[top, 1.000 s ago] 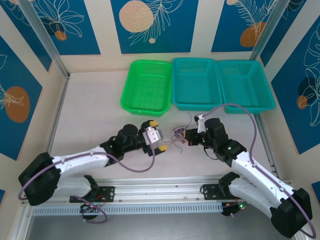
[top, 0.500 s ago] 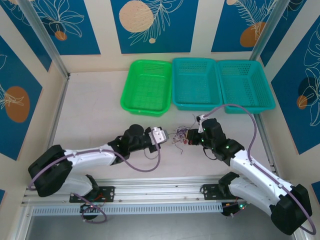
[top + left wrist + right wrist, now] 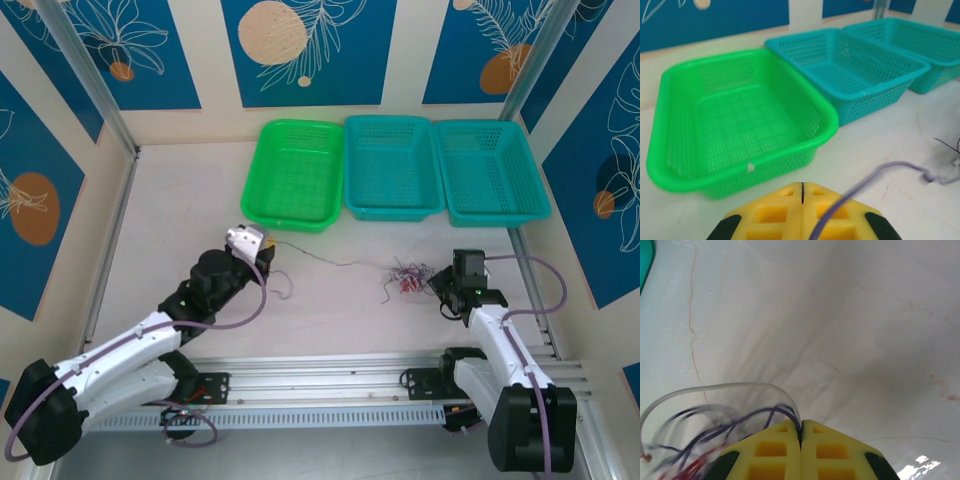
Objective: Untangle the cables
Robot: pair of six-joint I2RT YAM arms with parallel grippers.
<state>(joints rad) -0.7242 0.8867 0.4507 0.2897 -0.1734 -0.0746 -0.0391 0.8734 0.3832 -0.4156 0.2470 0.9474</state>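
Cables [image 3: 405, 275] lie as a small knot of hair-thin curly wires, purple-blue, red and whitish, on the pale table [image 3: 180, 220] right of centre. They are well short of the green basket [image 3: 295, 175], the middle teal basket [image 3: 392, 165] and the right teal basket [image 3: 490, 170] along the far edge. One strand [image 3: 335, 263] leaves the knot leftward in a long, nearly straight line to the left gripper [image 3: 262, 248]. Close up from the right wrist, the cables [image 3: 715, 425] show a clear loop arching over several purple-blue wires, with red ones low at the left.

Much of this is soft. Those close-up wires are blurred and cut off at the lower left edge, so single wires cannot be counted. From the left wrist the strand [image 3: 880, 170] is a smeared mauve line. From above, the fingertips of the right gripper [image 3: 435, 282] are too small to make out beside the knot.

At the left wrist, the left gripper [image 3: 802, 191] has its yellow fingers pressed together with only a dark seam between them. The strand comes out over them, clamped there. The green basket [image 3: 740, 120] lies just ahead. At the right wrist, the right gripper [image 3: 800, 426] is likewise pressed together, the purple-blue wires and clear loop converging at its seam, pinched.
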